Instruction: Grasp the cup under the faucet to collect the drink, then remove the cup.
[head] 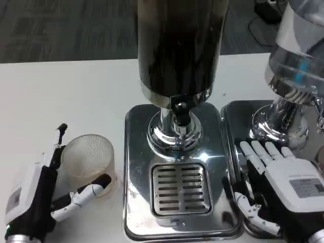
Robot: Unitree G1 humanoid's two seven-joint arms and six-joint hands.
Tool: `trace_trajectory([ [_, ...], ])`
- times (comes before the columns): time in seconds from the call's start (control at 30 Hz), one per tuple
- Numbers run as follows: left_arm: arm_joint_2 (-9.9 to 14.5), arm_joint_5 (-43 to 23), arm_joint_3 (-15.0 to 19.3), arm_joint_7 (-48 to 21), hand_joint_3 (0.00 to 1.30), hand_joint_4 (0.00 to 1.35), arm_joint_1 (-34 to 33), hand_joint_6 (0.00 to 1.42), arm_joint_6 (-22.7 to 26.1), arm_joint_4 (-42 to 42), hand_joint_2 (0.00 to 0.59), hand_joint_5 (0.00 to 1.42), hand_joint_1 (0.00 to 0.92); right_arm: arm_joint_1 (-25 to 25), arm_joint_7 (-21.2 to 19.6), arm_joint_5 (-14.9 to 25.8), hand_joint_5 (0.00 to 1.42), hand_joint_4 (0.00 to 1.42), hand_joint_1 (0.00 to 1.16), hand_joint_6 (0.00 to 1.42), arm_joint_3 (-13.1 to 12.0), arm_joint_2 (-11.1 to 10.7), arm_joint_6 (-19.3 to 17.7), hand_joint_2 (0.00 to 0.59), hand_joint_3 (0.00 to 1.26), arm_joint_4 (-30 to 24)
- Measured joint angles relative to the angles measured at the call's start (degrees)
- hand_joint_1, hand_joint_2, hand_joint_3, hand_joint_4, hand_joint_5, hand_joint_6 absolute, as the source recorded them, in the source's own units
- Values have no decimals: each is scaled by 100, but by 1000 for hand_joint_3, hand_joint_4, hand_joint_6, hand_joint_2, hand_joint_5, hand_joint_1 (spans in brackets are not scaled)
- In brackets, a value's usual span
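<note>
A clear ribbed plastic cup (90, 157) stands on the white table left of the dispenser base. My left hand (43, 190) is around it from the left, fingers up along its left side and thumb (91, 190) at its near base; whether it grips is unclear. The dark drink dispenser (177, 45) rises at centre, its black faucet (179, 112) above the slotted drip grate (180, 188), which is bare. My right hand (283, 185) lies flat, fingers spread, on the neighbouring steel base at the right, holding nothing.
The chrome drip tray (136, 202) of the centre dispenser sits between my hands. A second dispenser with a clear tank (298, 61) and chrome foot (278, 124) stands at the right. Bare white table (61, 96) stretches to the left and behind the cup.
</note>
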Motion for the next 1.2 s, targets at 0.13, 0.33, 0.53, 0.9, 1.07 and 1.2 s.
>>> trace_trajectory([
  [0.13,-26,-7,-91,3,0,0,-84,92,-9,140,81,167,367,0,3,1,0,0,148,0,-20,-5,0,459,6,-2],
  [0.33,-32,-40,-172,3,0,0,-252,95,-53,354,75,177,367,-1,7,20,0,0,146,0,-60,-6,0,457,12,-6],
  [0.53,-49,-66,-192,4,61,87,-327,245,-153,504,78,318,365,-1,14,32,0,0,146,0,-90,-2,0,469,24,-6],
  [0.9,-58,-33,-220,243,226,291,-395,511,-369,598,99,566,381,-5,62,49,0,0,157,1,-90,14,0,468,25,-6],
  [1.07,-57,-27,-222,344,290,367,-407,576,-388,601,109,633,405,-5,73,59,0,0,163,1,-88,31,0,467,25,-5],
  [1.2,-55,-18,-228,364,330,401,-406,647,-428,601,116,672,418,-4,72,57,0,0,166,4,-78,42,0,467,25,-5],
])
